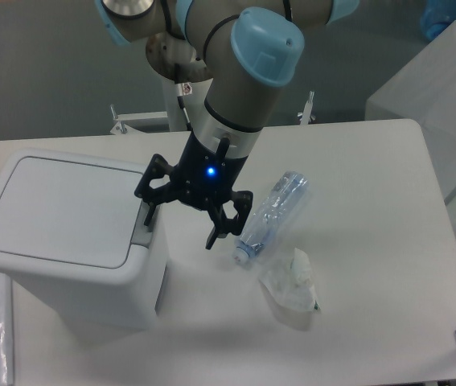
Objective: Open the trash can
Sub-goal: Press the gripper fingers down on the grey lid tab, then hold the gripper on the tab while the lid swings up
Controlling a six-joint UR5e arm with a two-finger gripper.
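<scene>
Fingers (149,212) are spread open, nothing held; one is placed at the grey tab (142,227) on the trash can's rim, the other hangs over the desk (372,241). The gripper (181,227) is tilted beside the trash can (67,241), which sits at the desk's left with lid shut. A clear plastic bottle (272,215) and crumpled wrapper (292,288) are seen just right.

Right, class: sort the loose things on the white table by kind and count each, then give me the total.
Trash can: 1, lid shut
Plastic bottle: 1, lying down
Crumpled wrapper: 1
Total: 3
The tool hangs open by the trash can's right rim and is not counted.
</scene>
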